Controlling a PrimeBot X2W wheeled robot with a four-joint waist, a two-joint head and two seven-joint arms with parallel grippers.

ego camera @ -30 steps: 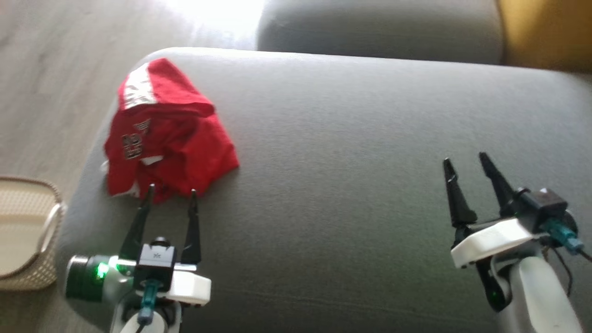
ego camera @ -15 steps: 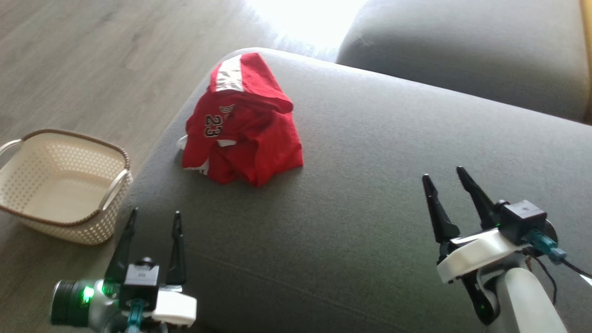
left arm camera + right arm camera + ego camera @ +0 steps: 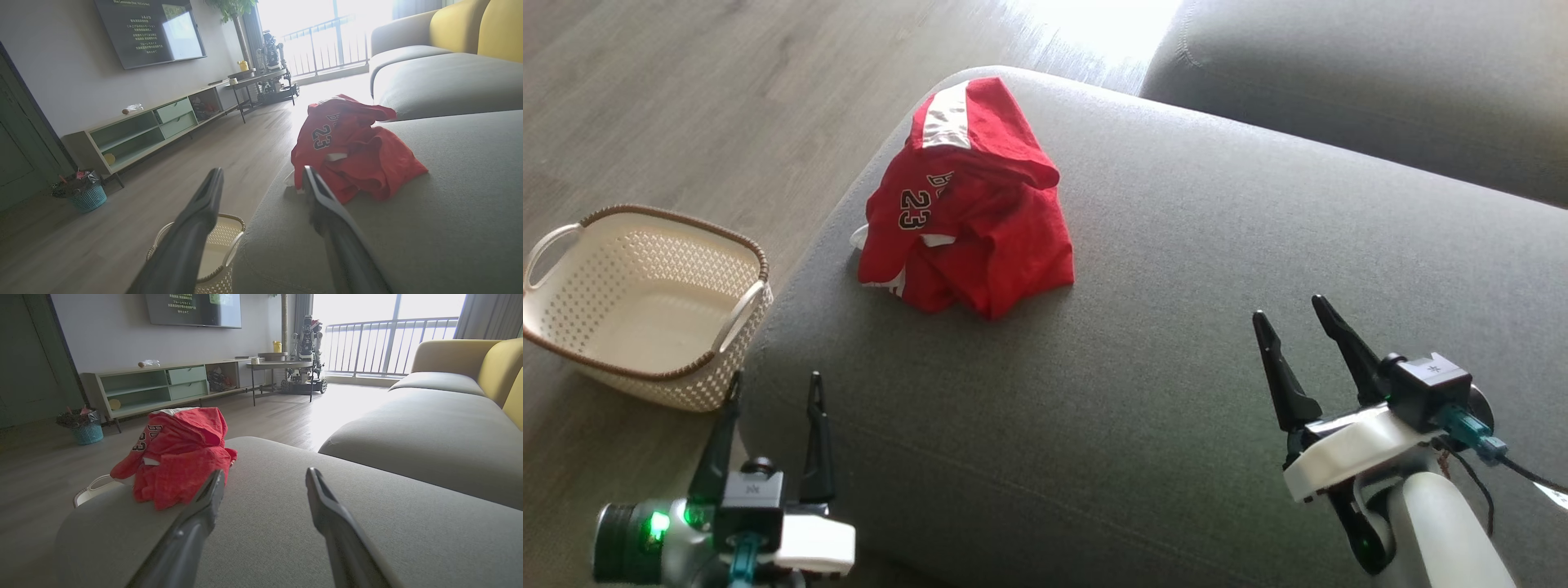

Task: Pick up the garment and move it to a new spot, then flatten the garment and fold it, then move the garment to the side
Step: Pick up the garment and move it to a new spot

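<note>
Head view: the red garment (image 3: 968,204) is seen bunched in a heap near the left corner of the grey sofa cushion (image 3: 1176,392), with a woven basket (image 3: 645,302) set on the floor beside that corner. The pick-up is judged not yet begun, since nothing is grasped. A reach to the heap and a closing on a raised fold would be called for next. The left gripper (image 3: 774,377) is held spread wide and empty at the cushion's edge, apart from the cloth. The right gripper (image 3: 1287,307) is likewise spread and empty, well apart from it.
</note>
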